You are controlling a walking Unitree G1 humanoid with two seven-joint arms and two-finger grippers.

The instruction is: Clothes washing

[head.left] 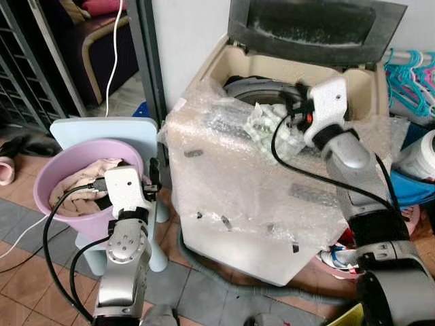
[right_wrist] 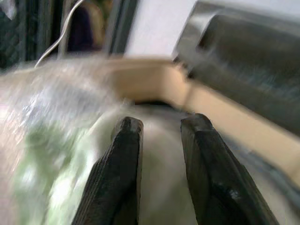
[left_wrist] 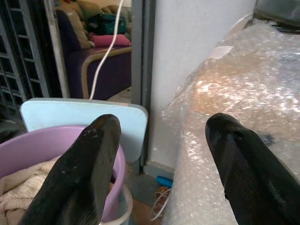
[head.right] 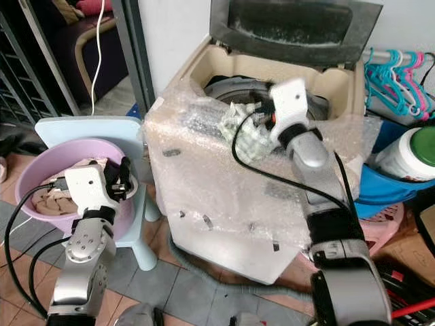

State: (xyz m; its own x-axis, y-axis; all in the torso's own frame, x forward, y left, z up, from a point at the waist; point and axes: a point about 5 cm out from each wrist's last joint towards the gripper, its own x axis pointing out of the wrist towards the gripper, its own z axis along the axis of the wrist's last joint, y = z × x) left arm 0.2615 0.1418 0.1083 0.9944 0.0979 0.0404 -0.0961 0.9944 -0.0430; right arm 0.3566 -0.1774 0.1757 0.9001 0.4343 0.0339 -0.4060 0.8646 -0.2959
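Observation:
A beige top-loading washing machine (head.left: pixel 231 197) wrapped in bubble wrap stands with its lid (head.left: pixel 312 20) raised. My right gripper (head.left: pixel 299 103) hovers over the drum opening, fingers (right_wrist: pixel 124 173) a little apart with nothing between them. A pale green-white garment (head.left: pixel 267 125) lies bunched on the rim right beside it. At lower left a pink basin (head.left: pixel 46 178) holding beige clothes (head.left: pixel 78 185) sits on a light-blue stool (head.left: pixel 102 132). My left gripper (head.left: pixel 153 175) is open at the basin's right edge, between basin and machine, its fingers (left_wrist: pixel 89 168) wide apart and empty.
A grey door post (head.left: pixel 146 54) and a dangling white cable (head.left: pixel 115 47) stand behind the basin. Teal and pink hangers (head.left: pixel 411 75), a white jar with a green lid (head.right: pixel 408 153) and a blue tub (head.left: pixel 414 189) crowd the right side. A grey hose (head.left: pixel 204 272) lies on the tiles.

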